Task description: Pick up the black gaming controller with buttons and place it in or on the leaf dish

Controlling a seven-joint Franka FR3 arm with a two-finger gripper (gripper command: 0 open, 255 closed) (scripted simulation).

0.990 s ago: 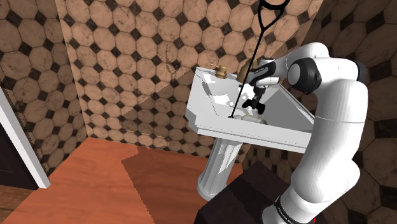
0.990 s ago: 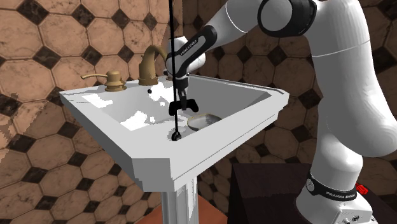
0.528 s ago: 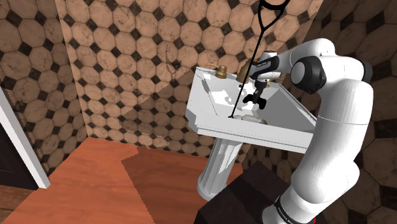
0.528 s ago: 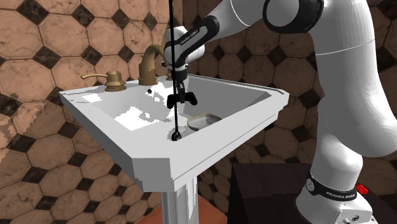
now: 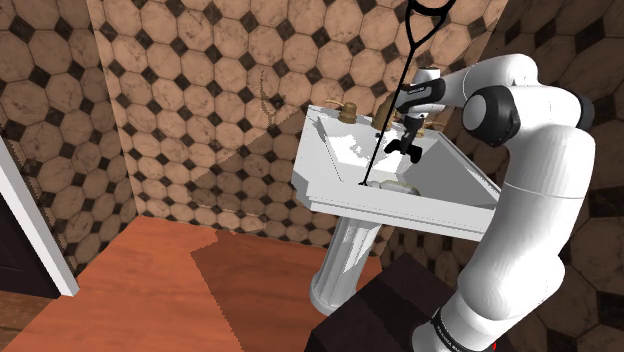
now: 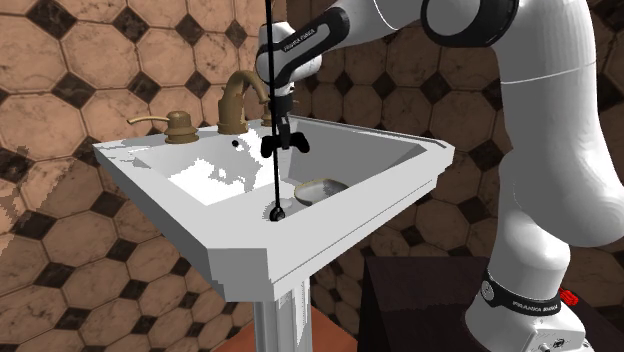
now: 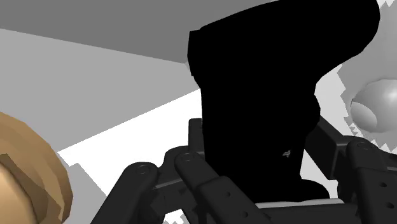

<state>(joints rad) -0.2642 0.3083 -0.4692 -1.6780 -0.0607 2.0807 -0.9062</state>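
Above white sink [image 6: 330, 228], jaws clamped on black controller [image 6: 285, 146], long axis level, handles pointing down; leaf dish [image 6: 322, 187] in basin

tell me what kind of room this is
Probably a bathroom: a white pedestal sink with a brass-coloured faucet and lever handles stands against walls of brown octagonal tiles.
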